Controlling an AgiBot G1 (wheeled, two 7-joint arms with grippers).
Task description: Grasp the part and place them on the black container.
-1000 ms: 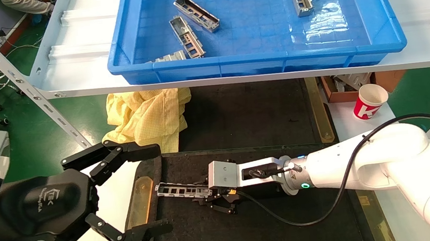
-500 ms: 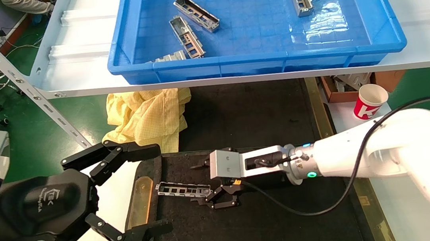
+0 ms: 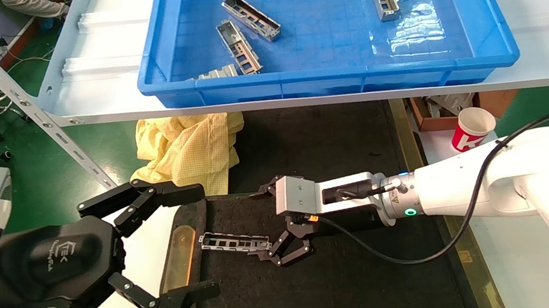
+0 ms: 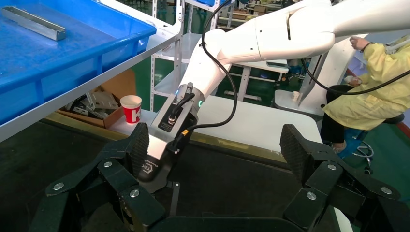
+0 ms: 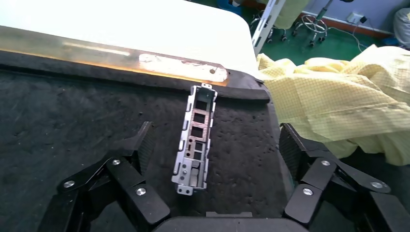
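- Part [image 3: 234, 243] lies flat, lower centre-left, on black container [image 3: 370, 287].
- Right gripper [image 3: 274, 225] released, jaws spread beside part.
- Left gripper [image 3: 202, 243] spread wide, lower left.
- Blue bin [image 3: 327, 74] on white surface [image 3: 94, 91], upper frame; green floor [image 3: 46, 162].

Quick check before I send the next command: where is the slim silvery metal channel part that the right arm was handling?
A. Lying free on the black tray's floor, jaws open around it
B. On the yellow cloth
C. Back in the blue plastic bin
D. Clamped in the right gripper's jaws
A: the slim silvery metal channel part lies flat on the rough floor of the shallow black tray, with the right gripper spread open and its jaws clear of it on either side.
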